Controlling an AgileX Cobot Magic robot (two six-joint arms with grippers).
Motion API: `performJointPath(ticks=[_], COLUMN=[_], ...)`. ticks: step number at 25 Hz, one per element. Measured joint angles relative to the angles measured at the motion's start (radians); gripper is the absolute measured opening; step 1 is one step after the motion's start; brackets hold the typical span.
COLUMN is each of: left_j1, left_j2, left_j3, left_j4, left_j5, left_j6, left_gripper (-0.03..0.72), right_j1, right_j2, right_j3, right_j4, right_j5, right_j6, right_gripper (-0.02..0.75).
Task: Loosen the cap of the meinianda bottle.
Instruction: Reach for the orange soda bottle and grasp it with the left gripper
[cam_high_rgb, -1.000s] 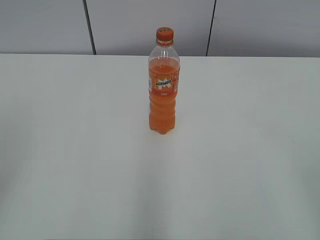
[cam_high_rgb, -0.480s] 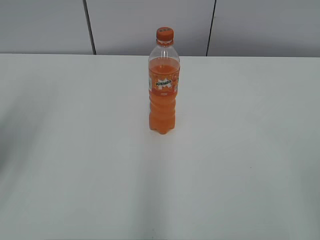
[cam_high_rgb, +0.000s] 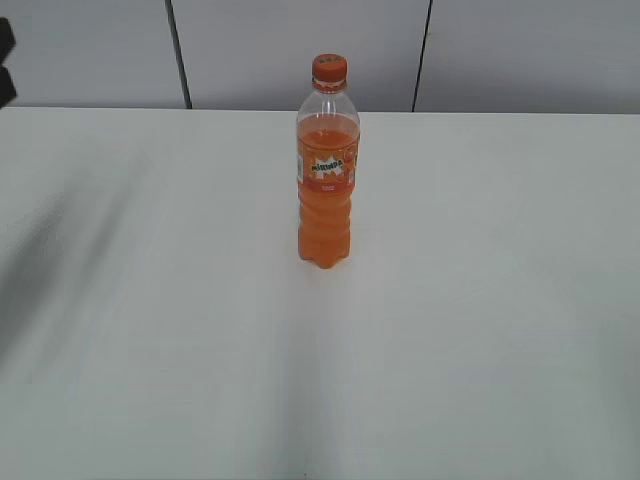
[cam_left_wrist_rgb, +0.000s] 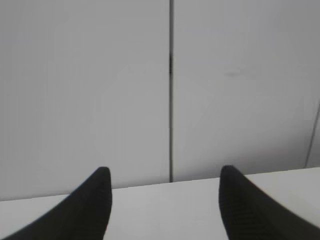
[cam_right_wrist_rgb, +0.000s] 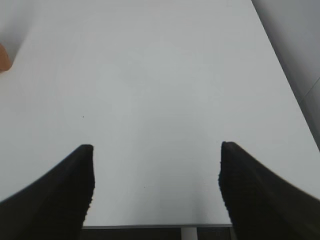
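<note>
The meinianda bottle (cam_high_rgb: 325, 185) stands upright near the back middle of the white table (cam_high_rgb: 480, 300), filled with orange drink, its orange label around the middle. The orange cap (cam_high_rgb: 329, 68) sits on its neck. A dark bit of the left arm (cam_high_rgb: 5, 62) shows at the far left edge of the exterior view. In the left wrist view my left gripper (cam_left_wrist_rgb: 162, 175) is open with nothing between its black fingers, facing the wall beyond the table's far edge. My right gripper (cam_right_wrist_rgb: 156, 150) is open and empty over bare table; an orange sliver of the bottle (cam_right_wrist_rgb: 4, 57) shows at that view's left edge.
Grey wall panels (cam_high_rgb: 300, 50) with dark vertical seams rise behind the table. The right wrist view shows the table's front edge (cam_right_wrist_rgb: 150, 226) just under the fingers and its right edge (cam_right_wrist_rgb: 287, 75) running away diagonally.
A dark part of the left arm has come into the exterior view at the top left, and a shadow has spread over the left of the table. The bottle has not moved.
</note>
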Motion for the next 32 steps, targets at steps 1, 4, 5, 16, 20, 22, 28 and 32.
performJointPath(ticks=[1, 4, 5, 16, 20, 22, 28, 32], left_j1=[0.0, 0.0, 0.0, 0.041, 0.043, 0.043, 0.045, 0.045], left_j2=[0.024, 0.109, 0.131, 0.39, 0.467, 0.503, 0.636, 0.726], left_j3=[-0.001, -0.02, -0.032, -0.23, -0.306, -0.345, -0.451, -0.509], left_j4=[0.053, 0.195, 0.238, 0.781, 0.983, 1.048, 1.263, 1.341], left_j5=[-0.019, -0.039, -0.042, -0.184, -0.254, -0.282, -0.401, -0.464], left_j6=[-0.033, -0.11, -0.133, -0.516, -0.583, -0.595, -0.627, -0.633], left_gripper=[0.426, 0.426, 0.426, 0.426, 0.426, 0.426, 0.426, 0.448], right_j1=[0.0, 0.0, 0.0, 0.0, 0.0, 0.0, 0.0, 0.0], right_j2=[0.0, 0.0, 0.0, 0.0, 0.0, 0.0, 0.0, 0.0], right_j3=[0.0, 0.0, 0.0, 0.0, 0.0, 0.0, 0.0, 0.0], right_j4=[0.0, 0.0, 0.0, 0.0, 0.0, 0.0, 0.0, 0.0], right_j5=[0.0, 0.0, 0.0, 0.0, 0.0, 0.0, 0.0, 0.0], right_j6=[0.0, 0.0, 0.0, 0.0, 0.0, 0.0, 0.0, 0.0], right_gripper=[0.583, 0.583, 0.583, 0.583, 0.583, 0.583, 0.583, 0.583])
